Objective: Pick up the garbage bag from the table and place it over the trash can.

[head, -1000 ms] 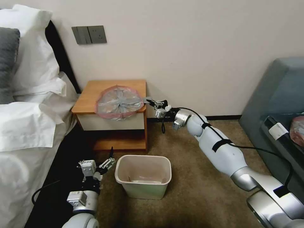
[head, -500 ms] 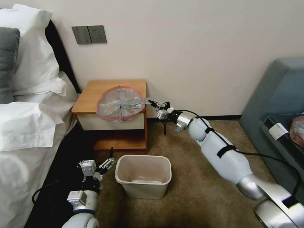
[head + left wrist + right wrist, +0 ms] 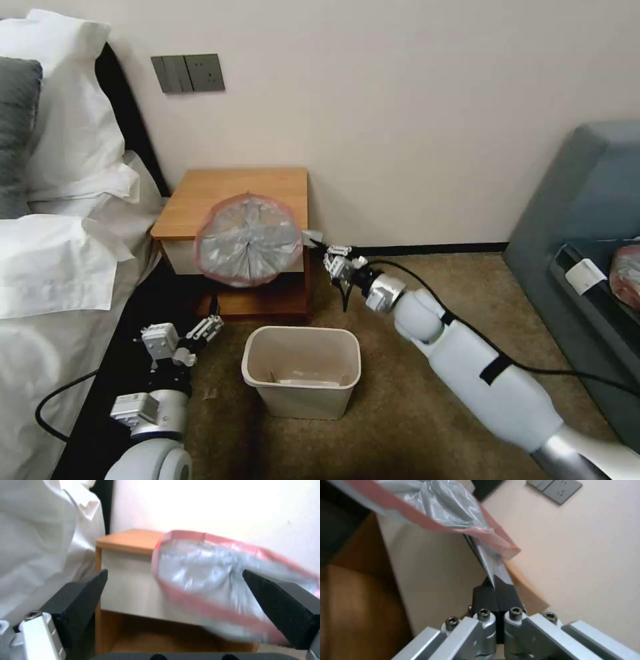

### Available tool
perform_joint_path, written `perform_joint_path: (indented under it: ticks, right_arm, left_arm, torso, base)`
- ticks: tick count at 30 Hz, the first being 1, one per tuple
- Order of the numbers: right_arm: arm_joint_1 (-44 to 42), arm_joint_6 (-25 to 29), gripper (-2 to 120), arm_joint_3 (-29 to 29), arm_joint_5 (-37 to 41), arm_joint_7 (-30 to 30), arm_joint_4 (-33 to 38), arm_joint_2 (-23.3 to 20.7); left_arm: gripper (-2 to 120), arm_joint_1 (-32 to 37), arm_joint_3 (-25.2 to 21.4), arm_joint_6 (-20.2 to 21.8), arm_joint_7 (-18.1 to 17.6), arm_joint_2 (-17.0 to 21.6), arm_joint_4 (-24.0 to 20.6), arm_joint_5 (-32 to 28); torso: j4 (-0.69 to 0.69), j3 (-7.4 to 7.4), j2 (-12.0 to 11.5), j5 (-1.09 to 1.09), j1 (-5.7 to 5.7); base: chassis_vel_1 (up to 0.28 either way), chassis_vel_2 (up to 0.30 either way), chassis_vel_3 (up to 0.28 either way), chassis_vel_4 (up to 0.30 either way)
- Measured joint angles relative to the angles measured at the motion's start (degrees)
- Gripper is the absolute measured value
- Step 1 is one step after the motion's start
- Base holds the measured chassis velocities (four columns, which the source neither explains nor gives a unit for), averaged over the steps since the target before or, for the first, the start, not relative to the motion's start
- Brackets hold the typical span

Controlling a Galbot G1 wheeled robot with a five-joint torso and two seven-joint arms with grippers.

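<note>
Dragged off the nightstand (image 3: 233, 193) top since the earlier frame, the garbage bag (image 3: 248, 240) hangs before its drawer front, pinched by the closed right gripper (image 3: 319, 248), above and behind the trash can (image 3: 301, 379); the open left gripper (image 3: 200, 331) waits lower left.

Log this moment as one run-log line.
right tool: shut on garbage bag, off table | left tool: open, beside trash can
</note>
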Motion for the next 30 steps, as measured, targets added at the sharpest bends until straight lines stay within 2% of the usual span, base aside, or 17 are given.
perform_joint_path:
  ticks: [6,14,30]
  right_arm:
    - [-8.7,-4.3,0,1.2,0.2,-2.3,7.2,-2.7]
    - [-16.6,-3.7,0,1.5,-3.8,-4.3,11.2,-6.4]
    - [-21.6,-2.7,0,1.5,-5.9,-4.9,14.1,-9.2]
  left_arm:
    - [100,0.3,-0.1,0.1,0.0,-0.7,-2.5,-0.4]
    - [100,0.5,0.1,0.6,0.0,-0.7,-3.3,-0.7]
    - [100,0.8,1.5,0.6,0.1,-0.9,-2.2,0.4]
  torso:
    - [-0.01,0.0,0.0,0.0,0.0]
    - [-0.01,0.0,0.0,0.0,0.0]
    - [0.0,0.0,0.0,0.01,0.0]
  base:
    - [0.0,0.0,0.0,0.0]
    - [0.0,0.0,0.0,0.0]
    - [0.0,0.0,0.0,0.0]
